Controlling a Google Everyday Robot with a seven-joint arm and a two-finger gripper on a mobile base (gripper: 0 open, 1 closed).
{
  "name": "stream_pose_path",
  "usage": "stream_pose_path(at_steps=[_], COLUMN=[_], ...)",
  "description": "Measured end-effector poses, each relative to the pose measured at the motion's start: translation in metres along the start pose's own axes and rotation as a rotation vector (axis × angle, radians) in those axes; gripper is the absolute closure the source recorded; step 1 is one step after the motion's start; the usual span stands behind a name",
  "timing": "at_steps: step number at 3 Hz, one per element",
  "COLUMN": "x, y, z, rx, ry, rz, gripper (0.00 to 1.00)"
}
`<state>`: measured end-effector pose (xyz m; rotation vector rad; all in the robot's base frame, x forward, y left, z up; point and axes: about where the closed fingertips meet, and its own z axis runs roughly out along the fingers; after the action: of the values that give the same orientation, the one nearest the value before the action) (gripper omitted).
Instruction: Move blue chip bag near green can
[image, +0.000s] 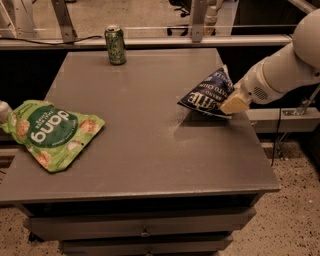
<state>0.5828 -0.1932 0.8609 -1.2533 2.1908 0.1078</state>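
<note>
The blue chip bag (207, 95) is dark navy with white lettering. It hangs tilted just above the right side of the grey table (145, 145). My gripper (234, 103) comes in from the right on a white arm and is shut on the bag's right end. The green can (115, 45) stands upright at the table's far edge, left of centre, well away from the bag and gripper.
A large light-green "dang" bag (50, 131) lies flat on the table's left side. A small white object (4, 111) peeks in at the left edge. A metal rail (150, 41) runs behind the table. Drawers sit below the front edge.
</note>
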Motion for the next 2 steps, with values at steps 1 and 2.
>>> stream_pose_path(at_steps=[1, 2], x=[-0.0297, -0.0321], y=[-0.0154, -0.0164], z=[-0.0161, -0.0138], rx=[0.036, 0.044], ry=[-0.045, -0.052], rz=[-0.021, -0.020], gripper=[1.00, 1.00])
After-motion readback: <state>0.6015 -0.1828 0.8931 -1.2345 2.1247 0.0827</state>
